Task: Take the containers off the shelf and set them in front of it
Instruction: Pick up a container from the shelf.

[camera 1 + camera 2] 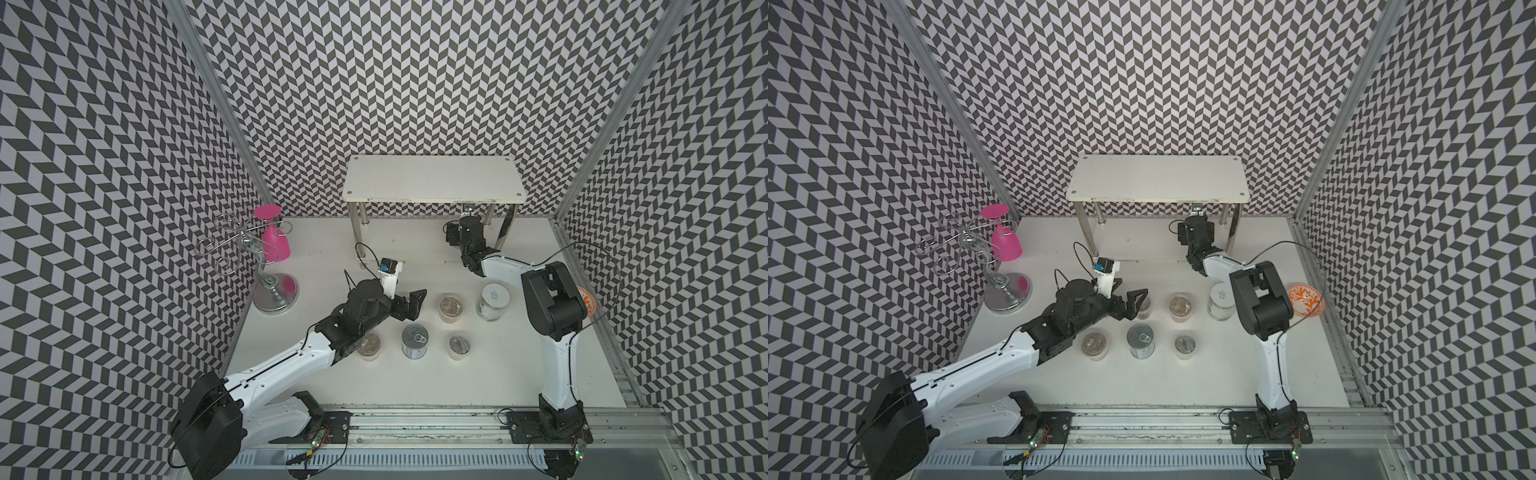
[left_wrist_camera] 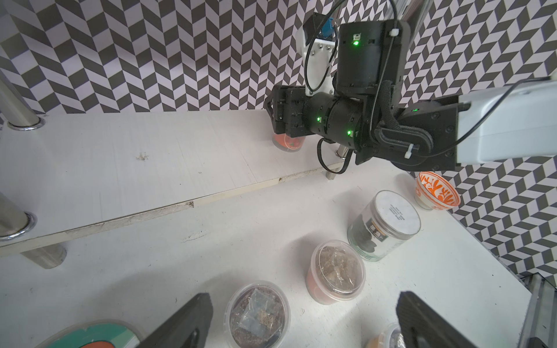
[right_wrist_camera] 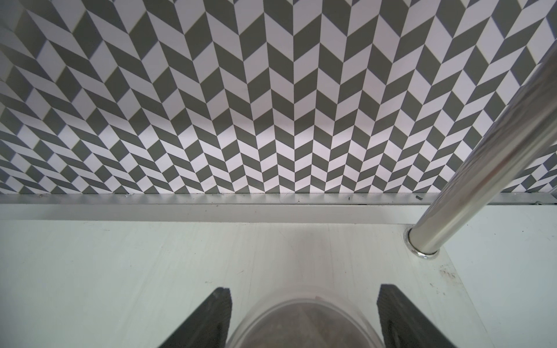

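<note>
Well, the right gripper [image 3: 304,290] is in under the top board of the shelf [image 1: 432,178], over its lower tier. Its jaws stand on either side of a clear lidded tub [image 3: 301,324] that sits there near a chrome leg [image 3: 482,150]. The black fingers [image 3: 211,319] are very close to the tub's sides, but I cannot tell whether they press it. In the left wrist view this tub shows orange contents and stands upright on the lower board, just below the gripper's body.

The left gripper [image 1: 415,302] hangs over the table [image 1: 478,382] in front of the shelf, jaws spread wide and holding nothing. In the left wrist view a second tub [image 2: 259,313] stands on the table below and between its fingertips.

The other containers stand on the table in front of the shelf. A white-lidded jar [image 1: 493,300] has a third tub [image 1: 451,306] just beside it. In the nearer row, the silver can [image 1: 414,340] stands between a fourth tub [image 1: 459,347] and a fifth tub [image 1: 369,345], which is partly covered by the left arm. A teal-and-orange lid [image 2: 90,334] shows at the edge of the left wrist view.

Off to one side, a pink goblet [image 1: 276,245] hangs upside down on the wire glass stand [image 1: 276,293]. An orange-patterned dish [image 1: 1306,300] sits by the right arm.
</note>
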`<action>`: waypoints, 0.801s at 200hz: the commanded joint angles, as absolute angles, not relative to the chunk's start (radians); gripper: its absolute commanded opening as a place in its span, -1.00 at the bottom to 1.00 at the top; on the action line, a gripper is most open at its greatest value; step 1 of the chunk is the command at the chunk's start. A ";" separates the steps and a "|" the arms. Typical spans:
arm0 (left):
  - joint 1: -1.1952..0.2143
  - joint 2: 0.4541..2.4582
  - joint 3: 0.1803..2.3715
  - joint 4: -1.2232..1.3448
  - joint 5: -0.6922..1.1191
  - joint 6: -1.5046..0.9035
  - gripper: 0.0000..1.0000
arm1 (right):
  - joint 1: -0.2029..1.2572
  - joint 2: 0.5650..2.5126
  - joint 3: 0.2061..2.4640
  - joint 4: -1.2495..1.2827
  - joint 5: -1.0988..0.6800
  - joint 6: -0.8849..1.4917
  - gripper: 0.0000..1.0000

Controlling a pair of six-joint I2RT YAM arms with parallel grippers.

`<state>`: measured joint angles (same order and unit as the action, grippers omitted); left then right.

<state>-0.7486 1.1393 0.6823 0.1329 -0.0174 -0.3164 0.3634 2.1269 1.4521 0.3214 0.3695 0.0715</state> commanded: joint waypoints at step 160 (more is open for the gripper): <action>-0.692 1.135 0.671 0.184 0.059 -0.307 0.99 | 0.474 1.384 0.876 0.240 0.071 0.017 0.39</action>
